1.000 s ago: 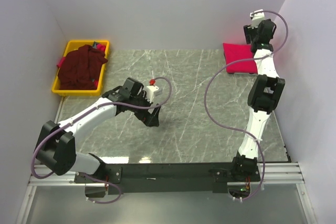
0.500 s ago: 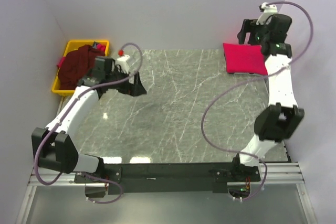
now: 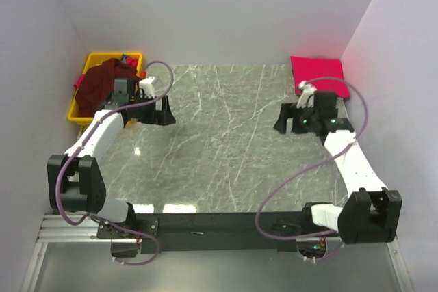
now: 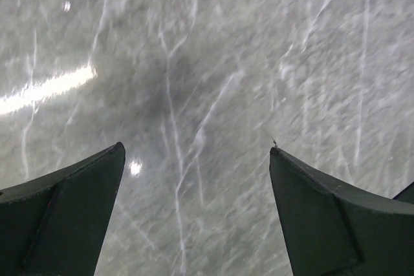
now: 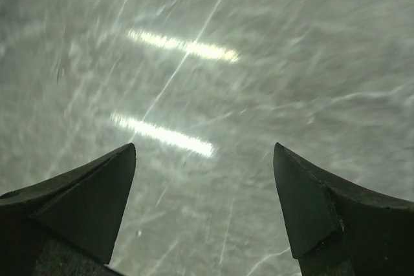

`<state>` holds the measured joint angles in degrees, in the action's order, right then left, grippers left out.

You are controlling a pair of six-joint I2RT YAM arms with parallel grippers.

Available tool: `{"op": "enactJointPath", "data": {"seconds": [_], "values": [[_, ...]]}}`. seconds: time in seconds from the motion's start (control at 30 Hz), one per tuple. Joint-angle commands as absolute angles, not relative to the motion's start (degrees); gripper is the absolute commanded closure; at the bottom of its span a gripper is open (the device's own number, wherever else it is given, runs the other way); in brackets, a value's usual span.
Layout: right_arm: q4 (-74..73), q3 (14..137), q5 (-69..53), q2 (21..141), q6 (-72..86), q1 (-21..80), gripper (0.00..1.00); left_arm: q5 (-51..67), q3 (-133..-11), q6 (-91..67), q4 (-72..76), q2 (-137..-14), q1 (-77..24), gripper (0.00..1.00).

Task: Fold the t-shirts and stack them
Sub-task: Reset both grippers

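picking the next tee seems the step: red t-shirt [image 3: 318,76] folded upper right on bench [image 3: 226,135], maroon t-shirt [image 3: 102,90] heaped in yellow bin [image 3: 102,55] upper left. left jaws and right jaws wide, empty; left jaws beside bin, must pinch maroon cloth next.

I see a yellow plastic bin [image 3: 99,56] on the far-left corner of the grey marble-veined tabletop [image 3: 233,148], with pale plain walls [image 3: 205,11] around it.
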<state>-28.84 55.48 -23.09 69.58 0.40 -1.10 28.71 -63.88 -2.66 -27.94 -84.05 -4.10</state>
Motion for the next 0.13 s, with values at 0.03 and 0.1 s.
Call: {"op": "enactJointPath", "data": {"seconds": [0.03,0.1], "values": [[-26.5,51.3,-18.8,62.6,-2.4,4.5,0.07,26.4,-61.4,2.2,-27.9,-78.2,-4.2,0.01],[-25.8,50.4,-19.0,60.7,-2.8,4.6,0.06,23.6,-60.9,1.9,-28.0,-76.7,-4.2,0.01]]}}
